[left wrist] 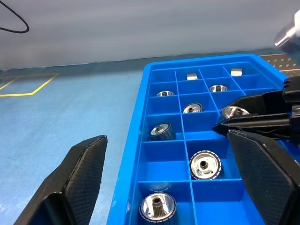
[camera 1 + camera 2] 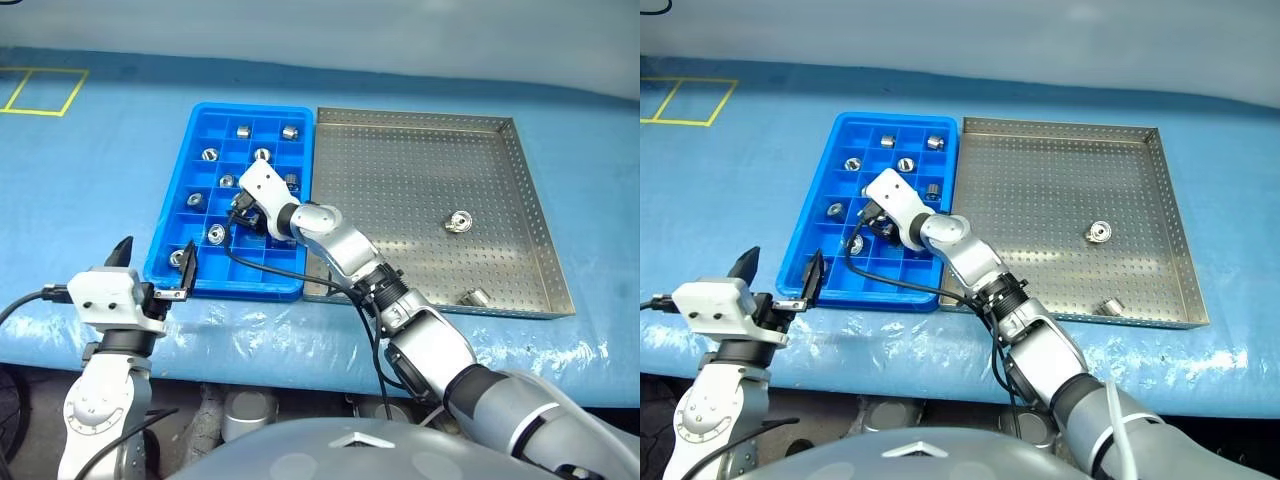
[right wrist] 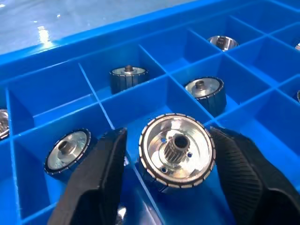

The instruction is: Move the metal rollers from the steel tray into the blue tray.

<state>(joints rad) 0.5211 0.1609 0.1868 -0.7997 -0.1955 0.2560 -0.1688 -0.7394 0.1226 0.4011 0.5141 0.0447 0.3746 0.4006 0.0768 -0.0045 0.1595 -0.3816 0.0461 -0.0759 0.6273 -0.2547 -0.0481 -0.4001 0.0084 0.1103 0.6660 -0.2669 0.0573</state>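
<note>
Right gripper (image 3: 166, 187) fingers spread around a roller (image 3: 177, 157) in the blue tray (image 2: 170, 235), axis upright; left gripper (image 2: 155, 268) spread.

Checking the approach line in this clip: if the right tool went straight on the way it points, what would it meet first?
Most likely the metal roller lying between its fingers, over a compartment of the blue tray. The right tool points down into the tray, with the tray floor just beyond; depth is hard to judge.
</note>
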